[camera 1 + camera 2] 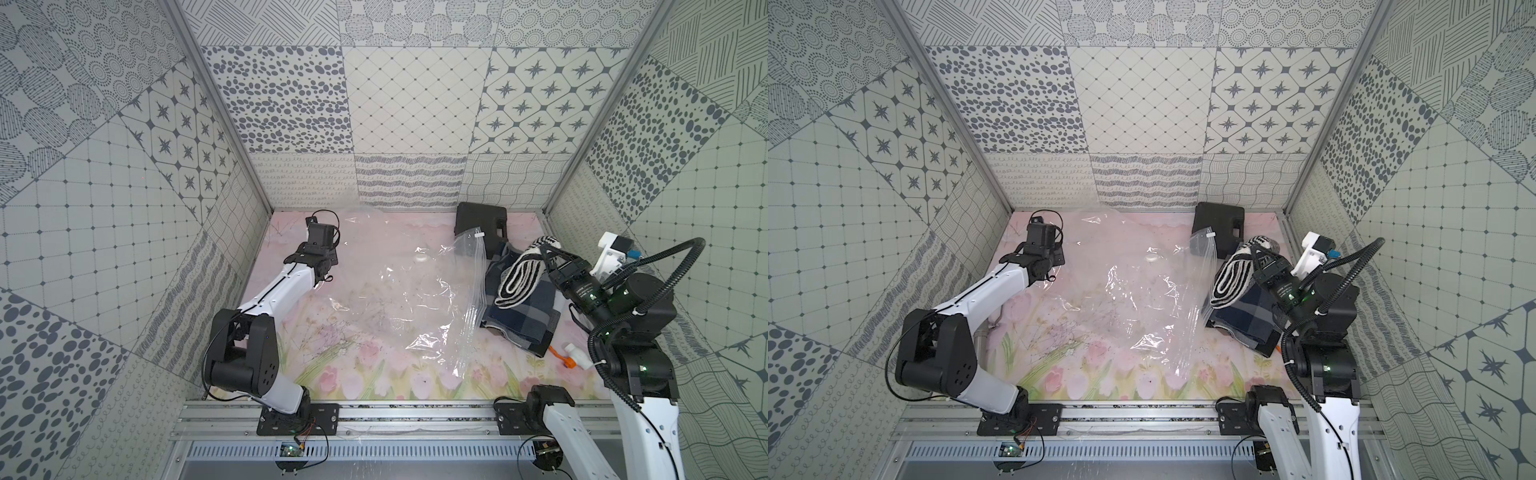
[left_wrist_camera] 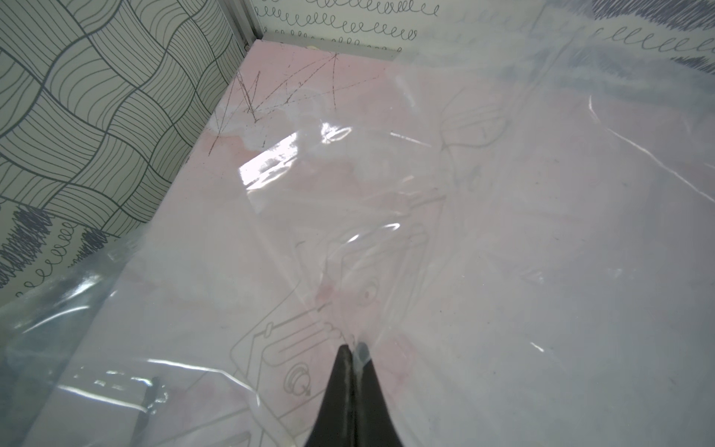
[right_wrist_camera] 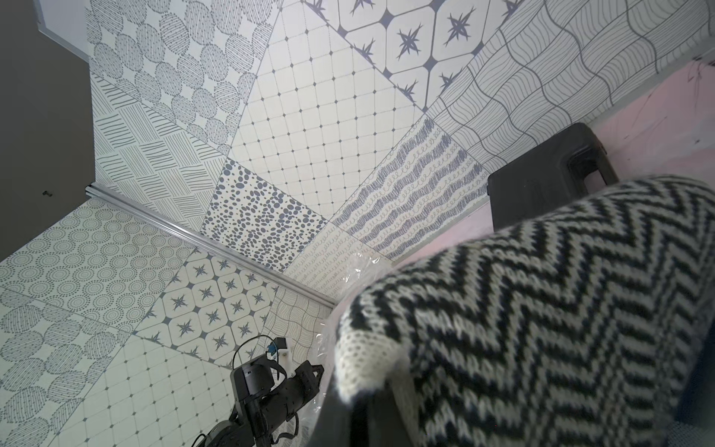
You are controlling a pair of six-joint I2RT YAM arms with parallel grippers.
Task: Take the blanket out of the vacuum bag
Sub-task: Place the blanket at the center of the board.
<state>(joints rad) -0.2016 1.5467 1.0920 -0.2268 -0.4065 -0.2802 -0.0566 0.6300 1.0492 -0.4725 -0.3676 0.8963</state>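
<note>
The vacuum bag [image 1: 395, 299] is a crinkly clear sheet spread over the middle of the table, with its small round valve cap [image 1: 422, 257] showing. My left gripper [image 2: 352, 348] is shut on a pinch of the bag's plastic near the far left corner [image 1: 324, 239]. At the right, my right gripper [image 1: 546, 251] is shut on the upper end of a black-and-white zigzag knit blanket [image 1: 519, 278], which fills much of the right wrist view [image 3: 541, 290]. The blanket hangs down onto a folded navy plaid cloth [image 1: 523, 316], just right of the bag's zip edge [image 1: 473, 291].
A black hard case [image 1: 480, 220] stands at the back right, with the bag's zip corner and its white slider [image 1: 478, 235] lying over it. A small orange-and-white object [image 1: 573, 357] lies by the right arm. Patterned walls enclose three sides, and a metal rail [image 1: 415, 415] runs along the front.
</note>
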